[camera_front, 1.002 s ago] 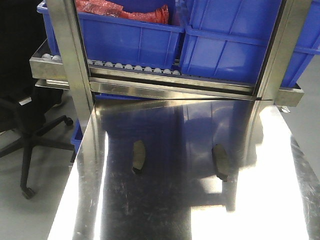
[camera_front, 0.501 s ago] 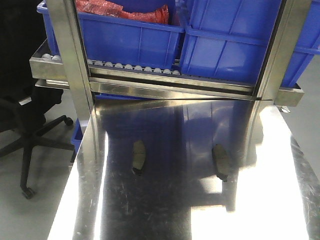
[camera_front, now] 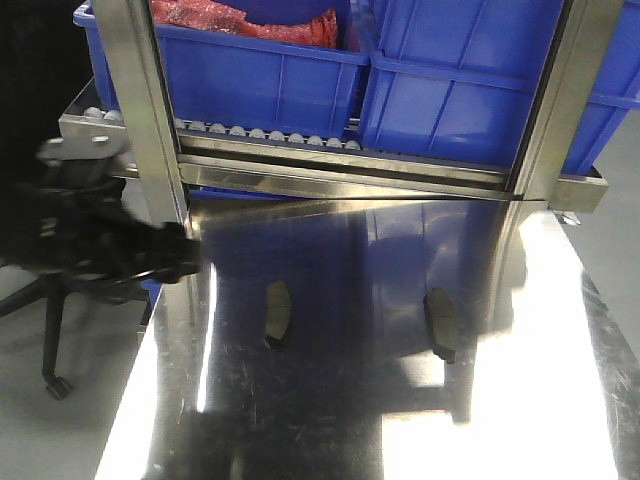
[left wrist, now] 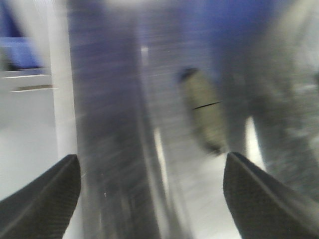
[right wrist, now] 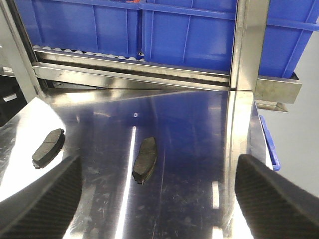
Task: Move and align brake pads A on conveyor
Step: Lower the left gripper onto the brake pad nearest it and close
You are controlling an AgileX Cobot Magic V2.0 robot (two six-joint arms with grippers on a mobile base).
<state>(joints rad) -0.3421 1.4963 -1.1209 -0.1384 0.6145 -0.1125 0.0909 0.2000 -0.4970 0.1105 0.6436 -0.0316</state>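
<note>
We find the left brake pad [camera_front: 277, 313] and the right brake pad [camera_front: 440, 322] lying flat and well apart on the shiny steel bench [camera_front: 310, 425], in front of the blue bins [camera_front: 270, 75]. Our left end effector [left wrist: 152, 157], blurred at the bench's left edge, gapes wide with nothing held. The right end effector [right wrist: 158, 159] is likewise spread and empty, facing both pads.

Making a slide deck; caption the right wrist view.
Open right gripper faces one brake pad, a second pad beside it, on steel table.
</note>
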